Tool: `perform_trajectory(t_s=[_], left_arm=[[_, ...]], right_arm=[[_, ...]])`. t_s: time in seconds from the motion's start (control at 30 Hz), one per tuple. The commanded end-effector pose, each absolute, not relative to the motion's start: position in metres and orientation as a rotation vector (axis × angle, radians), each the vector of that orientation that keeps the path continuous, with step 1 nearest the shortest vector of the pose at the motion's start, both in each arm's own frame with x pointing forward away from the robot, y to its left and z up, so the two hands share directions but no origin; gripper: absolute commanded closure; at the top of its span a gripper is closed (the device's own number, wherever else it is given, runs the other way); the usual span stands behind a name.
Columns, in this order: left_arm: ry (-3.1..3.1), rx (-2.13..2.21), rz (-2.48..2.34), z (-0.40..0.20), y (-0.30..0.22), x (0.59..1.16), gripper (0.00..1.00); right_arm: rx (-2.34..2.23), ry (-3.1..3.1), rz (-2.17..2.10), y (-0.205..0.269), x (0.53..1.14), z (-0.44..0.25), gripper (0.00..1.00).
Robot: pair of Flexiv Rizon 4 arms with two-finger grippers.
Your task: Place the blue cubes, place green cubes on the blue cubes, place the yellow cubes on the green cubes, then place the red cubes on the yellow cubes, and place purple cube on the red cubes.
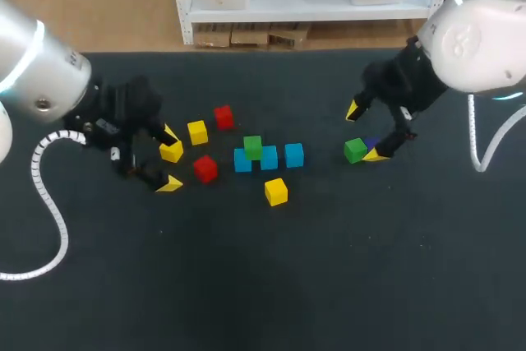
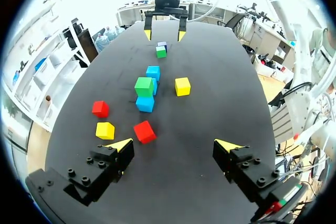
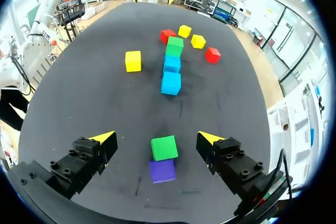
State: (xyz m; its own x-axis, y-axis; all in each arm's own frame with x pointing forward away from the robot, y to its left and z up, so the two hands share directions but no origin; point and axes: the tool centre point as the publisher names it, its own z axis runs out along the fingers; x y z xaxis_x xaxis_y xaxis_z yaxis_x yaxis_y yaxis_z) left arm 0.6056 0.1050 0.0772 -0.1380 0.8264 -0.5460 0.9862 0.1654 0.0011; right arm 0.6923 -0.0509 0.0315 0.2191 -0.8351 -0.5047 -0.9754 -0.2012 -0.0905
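**Head view**
- Blue row: three blue cubes side by side at mid-table; I take it for the base tier, already laid.
- Stacked green cube: on the row's 9 o'clock end, the only piece of the second tier in place.
- Loose green cube: at 3 o'clock from the row and well apart from it, touching the purple cube.
- Right gripper: fingers apart, one either side of that pair and gripping nothing. It is probably lined up for the green, since one blue is bare.
- Left gripper: fingers apart and empty, at 9 o'clock from the row.
- Yellow cubes: one at the row's 6 o'clock, two at 9 to 10 o'clock near the left gripper.
- Red cubes: one at 8 o'clock, one at 11 o'clock. Both are loose, as their tier comes later.

**Left wrist view**
- Shown here too: one red cube lies at the left gripper's 12 o'clock, clear of both fingers.
- Hidden here: only two yellow cubes show; the third is out of sight.
- Across the table: the right gripper hangs over the loose green cube.

**Right wrist view**
- Shown only here: the purple cube's whole top face, which the head view mostly hides behind a finger. It sits under the gripper, with the loose green cube just ahead and touching it.
- Gap: both fingers stand off from the green cube's sides.
- Stack: the green sits across the two blue cubes farthest from this gripper.
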Motion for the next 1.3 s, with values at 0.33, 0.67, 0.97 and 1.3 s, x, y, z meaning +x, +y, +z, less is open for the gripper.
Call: perform_trajectory(t_s=[0.33,0.67,0.97,1.3], left_arm=[[2.017,1.714,-0.513,0.076,0.107,0.605,0.00],[2.017,1.714,-0.513,0.076,0.107,0.605,0.00],[2.017,1.714,-0.513,0.076,0.107,0.605,0.00],[2.017,1.714,-0.513,0.076,0.107,0.605,0.00]], right_arm=[[-2.166,1.632,0.561,-0.051,0.716,0.002,0.00],[-2.175,1.603,0.604,-0.048,0.721,-0.007,0.00],[-2.171,1.594,0.651,-0.042,0.715,-0.006,0.12],[-2.200,1.568,0.668,-0.033,0.706,-0.006,0.53]])
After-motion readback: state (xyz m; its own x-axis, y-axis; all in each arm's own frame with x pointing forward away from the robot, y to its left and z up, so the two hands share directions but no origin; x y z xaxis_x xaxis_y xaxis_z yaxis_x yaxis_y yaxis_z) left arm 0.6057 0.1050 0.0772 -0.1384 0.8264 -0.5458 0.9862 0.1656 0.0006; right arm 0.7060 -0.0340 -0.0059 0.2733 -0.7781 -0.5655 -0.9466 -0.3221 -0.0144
